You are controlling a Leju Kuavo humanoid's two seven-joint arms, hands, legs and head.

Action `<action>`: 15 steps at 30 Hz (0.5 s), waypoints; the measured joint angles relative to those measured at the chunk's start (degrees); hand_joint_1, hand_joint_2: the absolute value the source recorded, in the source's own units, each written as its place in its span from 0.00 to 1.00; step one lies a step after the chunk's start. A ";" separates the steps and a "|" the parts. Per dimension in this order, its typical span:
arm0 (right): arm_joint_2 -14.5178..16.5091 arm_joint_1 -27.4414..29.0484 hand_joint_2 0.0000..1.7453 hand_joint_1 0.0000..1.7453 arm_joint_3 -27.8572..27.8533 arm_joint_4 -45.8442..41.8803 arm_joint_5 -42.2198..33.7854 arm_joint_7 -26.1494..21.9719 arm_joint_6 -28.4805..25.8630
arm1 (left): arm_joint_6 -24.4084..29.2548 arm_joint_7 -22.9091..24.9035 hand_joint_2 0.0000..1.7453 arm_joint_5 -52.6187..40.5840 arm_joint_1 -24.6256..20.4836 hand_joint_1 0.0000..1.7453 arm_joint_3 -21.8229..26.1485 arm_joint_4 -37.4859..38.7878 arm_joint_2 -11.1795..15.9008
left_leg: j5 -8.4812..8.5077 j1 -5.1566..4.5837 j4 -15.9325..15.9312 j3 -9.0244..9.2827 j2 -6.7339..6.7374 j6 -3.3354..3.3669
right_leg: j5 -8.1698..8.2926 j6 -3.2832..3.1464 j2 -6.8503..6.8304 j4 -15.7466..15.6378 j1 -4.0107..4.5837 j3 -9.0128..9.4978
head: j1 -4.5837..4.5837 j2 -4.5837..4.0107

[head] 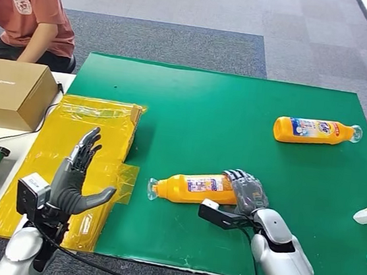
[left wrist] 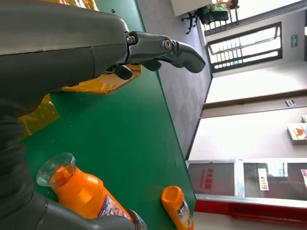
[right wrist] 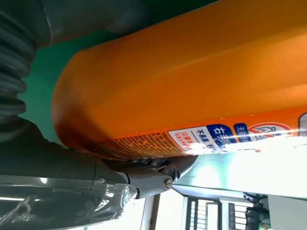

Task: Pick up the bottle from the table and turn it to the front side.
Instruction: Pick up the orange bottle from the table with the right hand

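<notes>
A grey carpeted floor [head: 186, 5] is seen around a table covered by a green mat [head: 212, 127]. On the mat's near part a bottle [head: 193, 188] lies on its side, orange, with its clear cap toward the robot's left and its label facing up. The right hand [head: 245, 191] is laid over the bottle's base end, fingers draped across the body. In the right wrist view the bottle [right wrist: 188, 81] is pressed close against the hand [right wrist: 90, 182], with a finger seen under its labelled side; the hand is taken as clamped on the bottle, which rests on the mat.

The left hand [head: 79, 179] is held raised over a yellow sheet [head: 68, 164] at the mat's left edge, fingers spread apart and nothing in them. In the left wrist view the same hand [left wrist: 72, 43] is shown with its fingers extended, and the bottle's cap end [left wrist: 76, 187] is seen beyond it.

A second bottle [head: 315, 131] lies on its side at the mat's far right, well apart from the first; its base [left wrist: 177, 206] is caught in the left wrist view. A cardboard box [head: 11, 91] stands on a white table [head: 66, 82] to the left, and a person [head: 30, 14] in a red shirt is seated behind it. In the left wrist view, windows and a wall are shown beyond the table.
</notes>
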 joint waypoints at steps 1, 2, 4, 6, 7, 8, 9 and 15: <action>-0.07 -0.28 1.00 1.00 0.22 0.27 -0.12 0.03 -0.04 | -0.01 0.02 1.00 0.05 -0.02 0.00 0.01 0.03 0.00 | 0.01 0.00 0.00 0.00 0.00 0.01 | 0.01 0.01 0.00 0.00 0.00 0.00 | -0.01 0.01; -0.15 -0.48 1.00 1.00 0.37 0.46 -0.35 0.06 -0.08 | -0.02 0.03 1.00 0.11 -0.04 0.00 0.01 0.06 0.00 | 0.03 0.00 0.00 0.01 0.00 0.01 | 0.02 0.02 0.00 0.00 0.00 0.01 | -0.01 0.01; -0.33 -0.68 1.00 1.00 0.47 0.62 -1.34 0.10 -0.04 | -0.03 0.03 1.00 0.45 -0.04 0.00 0.03 0.08 -0.01 | 0.04 0.00 0.00 0.01 0.00 0.02 | 0.03 0.04 -0.01 0.00 0.00 0.02 | 0.00 0.01; -0.58 -0.72 1.00 1.00 0.43 0.65 -2.87 0.02 0.12 | -0.02 0.03 1.00 0.95 -0.04 0.00 0.08 0.08 -0.05 | 0.05 0.00 0.00 0.01 0.00 0.03 | 0.04 0.05 -0.01 0.00 0.00 0.02 | 0.00 0.00; -0.73 -0.71 1.00 1.00 0.33 0.64 -3.81 -0.10 0.26 | 0.00 0.03 1.00 1.14 -0.04 0.00 0.10 0.08 -0.13 | 0.06 0.00 0.00 0.01 0.00 0.04 | 0.04 0.05 -0.01 0.00 0.00 0.03 | -0.01 0.00; -0.86 -0.68 1.00 1.00 0.15 0.61 -4.87 -0.27 0.44 | 0.02 0.03 1.00 1.31 -0.03 0.00 0.11 0.08 -0.23 | 0.06 0.00 0.01 0.00 0.00 0.04 | 0.05 0.05 -0.01 0.00 -0.01 0.03 | -0.01 -0.01; -0.97 -0.62 1.00 1.00 -0.14 0.56 -6.21 -0.57 0.67 | 0.06 0.03 1.00 1.45 -0.03 0.00 0.11 0.08 -0.33 | 0.06 0.00 0.01 0.00 0.00 0.04 | 0.05 0.06 -0.01 0.00 -0.01 0.03 | 0.00 -0.01; -0.68 1.39 1.00 1.00 -6.69 -1.97 -28.77 -5.67 10.26 | 1.33 -0.04 1.00 1.94 0.26 0.00 0.12 0.11 -0.49 | 0.05 -0.01 0.01 -0.02 -0.02 0.04 | 0.04 0.06 -0.02 0.00 -0.01 0.06 | 0.00 0.00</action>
